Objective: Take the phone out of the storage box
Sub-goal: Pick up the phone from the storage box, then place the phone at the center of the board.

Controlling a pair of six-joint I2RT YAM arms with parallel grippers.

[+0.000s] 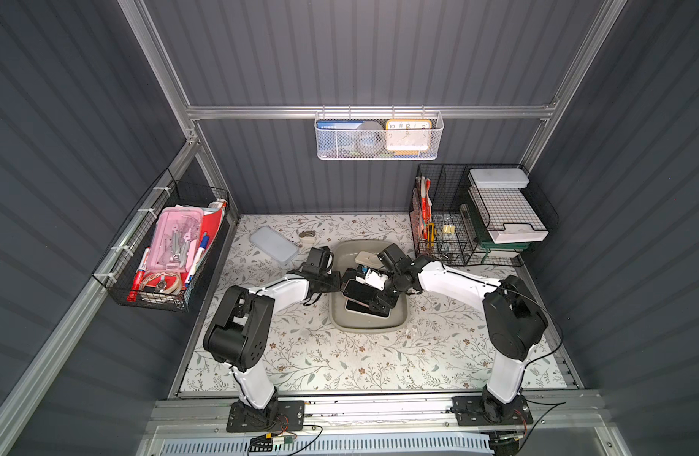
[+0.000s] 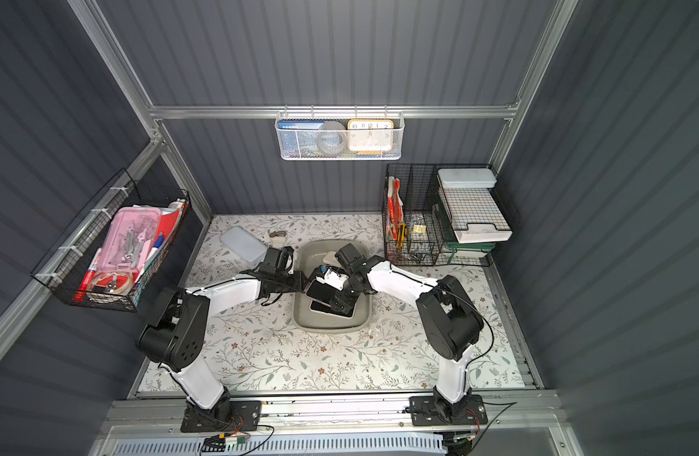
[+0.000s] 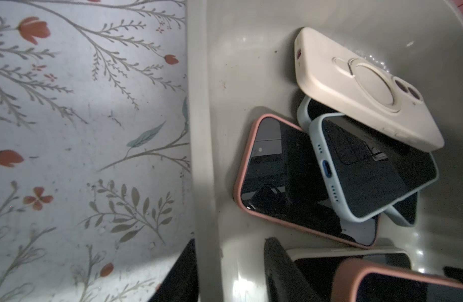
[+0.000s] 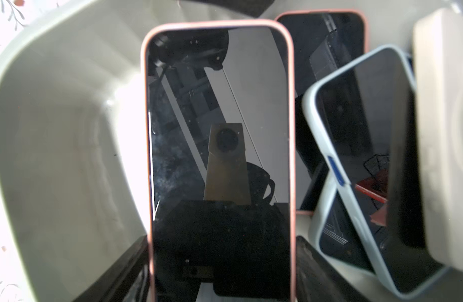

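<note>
Pink phones [image 4: 219, 130] two, blue phones [image 4: 361, 146] two.

Pink-cased phone [image 4: 219, 117], screen up, clamped edgewise in right gripper [image 4: 222, 240], over storage box [image 4: 55, 157]; blue-cased phone [image 4: 361, 130], cream-cased phone [image 4: 447, 117] alongside.

left arm [image 1: 284, 290], right arm [image 1: 454, 282]: glossy white links, bulky black joint housings | left gripper [image 3: 227, 274], right gripper [image 4: 222, 261]: black with white parts | black base plates [image 1: 264, 416], silver screws [image 1: 298, 414] | thin black cable [image 1: 539, 307] looping over right arm | red-black wires [image 1: 285, 425] at bases
</note>
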